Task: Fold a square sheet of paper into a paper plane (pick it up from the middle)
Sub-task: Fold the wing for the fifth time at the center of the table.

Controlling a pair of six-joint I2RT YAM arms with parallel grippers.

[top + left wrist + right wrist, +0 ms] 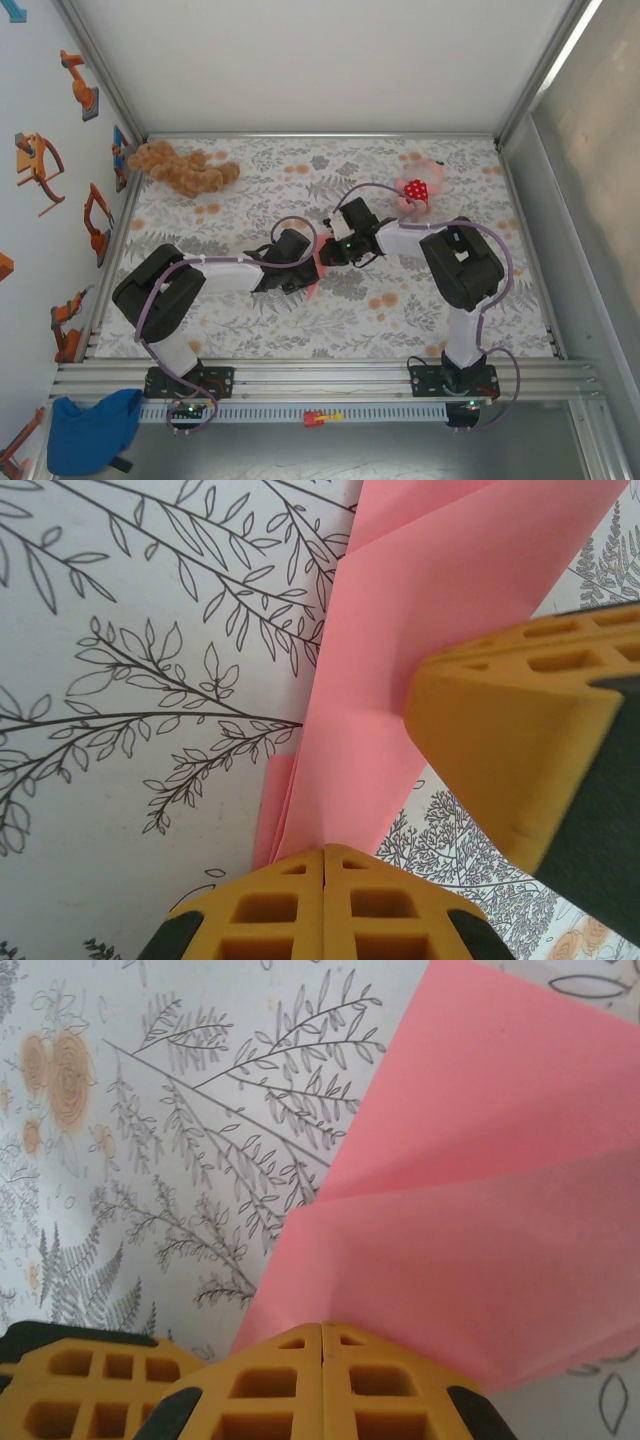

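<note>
The salmon-pink paper [400,670] is folded into layers with creases and lies over the flower-print table. My left gripper [325,852] is shut on its narrow end, where the layers run in between the yellow fingertips. My right gripper [322,1327] is shut on an edge of the paper [480,1250] where a flap overlaps. Its yellow fingers [520,740] press in beside the paper in the left wrist view. From above, both grippers, left [312,262] and right [326,254], meet at the table's middle, hiding most of the paper [317,266].
A pink plush toy with a red dotted patch [418,190] lies at the back right. A brown teddy [180,168] lies at the back left. White walls enclose the table [250,330]. A blue cloth [90,430] sits below the front rail.
</note>
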